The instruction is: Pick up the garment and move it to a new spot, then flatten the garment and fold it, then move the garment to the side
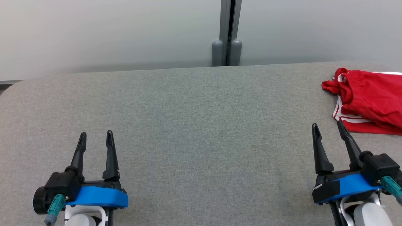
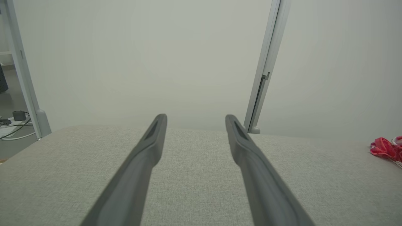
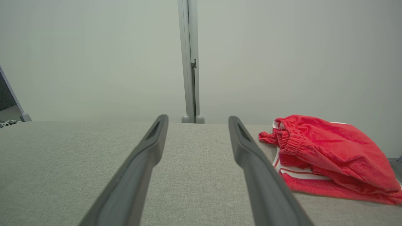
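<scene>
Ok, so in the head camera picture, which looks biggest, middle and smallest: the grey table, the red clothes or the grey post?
1. grey table, by far the largest.
2. red garment, though the picture's right edge cuts part of it off.
3. grey post, thin, and farther from the camera, so its real size is unsure.
</scene>
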You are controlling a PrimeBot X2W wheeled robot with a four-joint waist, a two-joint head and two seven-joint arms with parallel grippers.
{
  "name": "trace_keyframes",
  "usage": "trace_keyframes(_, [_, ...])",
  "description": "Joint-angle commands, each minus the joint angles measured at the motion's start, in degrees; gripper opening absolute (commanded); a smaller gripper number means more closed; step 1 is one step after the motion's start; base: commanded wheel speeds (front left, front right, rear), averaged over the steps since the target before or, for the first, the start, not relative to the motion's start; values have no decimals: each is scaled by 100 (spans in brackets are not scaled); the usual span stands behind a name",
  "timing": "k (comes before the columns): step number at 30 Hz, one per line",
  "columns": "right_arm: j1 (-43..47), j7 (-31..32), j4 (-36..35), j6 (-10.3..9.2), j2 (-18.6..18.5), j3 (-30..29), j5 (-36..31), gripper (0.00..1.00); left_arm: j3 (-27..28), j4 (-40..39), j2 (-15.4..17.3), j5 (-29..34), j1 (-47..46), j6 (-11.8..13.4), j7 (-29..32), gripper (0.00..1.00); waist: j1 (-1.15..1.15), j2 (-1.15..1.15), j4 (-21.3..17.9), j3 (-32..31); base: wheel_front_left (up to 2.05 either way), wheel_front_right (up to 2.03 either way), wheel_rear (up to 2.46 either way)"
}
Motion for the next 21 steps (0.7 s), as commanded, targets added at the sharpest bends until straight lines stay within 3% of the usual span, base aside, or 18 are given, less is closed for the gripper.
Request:
trace_keyframes(1, [159,63,-91,1,33,5,-39,100,-24,16,-4,-15,-4,6,-15,100,0,0,18,-17,0,0,0])
trace_keyframes(12, [260,126,-189,1,43,-19,89,100,-21,47,-7,4,-35,40,-15,100,0,0,58,-20,0,0,0])
trace_keyframes(13, [163,125,-160,0,32,-6,71,0,-11,48,-2,-8,2,20,1,0,0,0,59,-21,0,0,0])
trace_keyframes(18, [220,155,109,0,49,3,99,0,1,321,-13,-31,189,19,50,0,0,0,62,-25,0,0,0])
trace_keyframes(21, [200,238,148,0,49,-27,458,0,55,346,-13,-369,149,14,166,0,0,0,63,-36,0,0,0])
